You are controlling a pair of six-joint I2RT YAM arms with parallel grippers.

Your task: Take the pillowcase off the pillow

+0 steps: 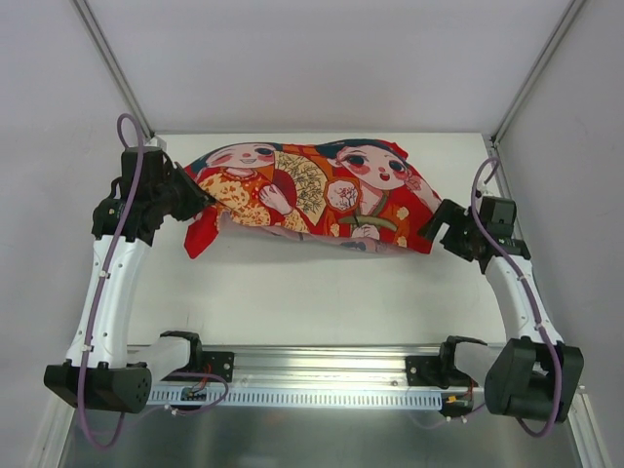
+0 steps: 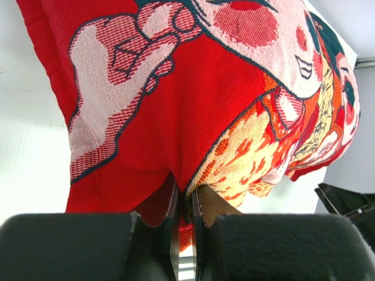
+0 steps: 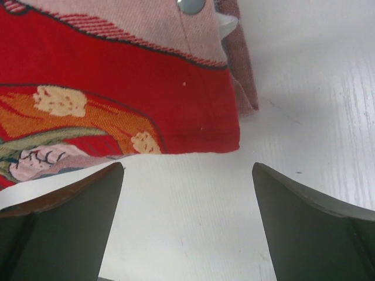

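here, the white counter (image 1: 322,292) takes up the middle of the overhead view, with a metal rail (image 1: 322,375) running along its near edge where both arms are bolted. the pillowcase (image 1: 312,195) lies across the far half of the counter, spanning most of the way from left to right. its printed side faces up: two doll-faced children and a fan on red. it bulges as if stuffed. the pillow is hidden inside it from above.

the left arm (image 1: 112,283) reaches up the left side to the cover's left end. the left jaws are closed almost completely, with only a thin gap between them, and a fold of the red fabric (image 2: 176,117) is pinched in that gap. the cloth rises from the grip and fills the left wrist view.

the right arm (image 1: 517,283) reaches up the right side. the right jaws are spread wide and hold nothing. they hang over bare counter just near of the cover's right near corner (image 3: 222,137), apart from the cloth.

at that corner a pinkish flap (image 3: 240,76) hangs past the red edge. a small metal snap (image 3: 190,4) sits at the top of the right wrist view. a pale sliver (image 3: 227,24) shows beside it; i cannot tell whether that is the pillow.
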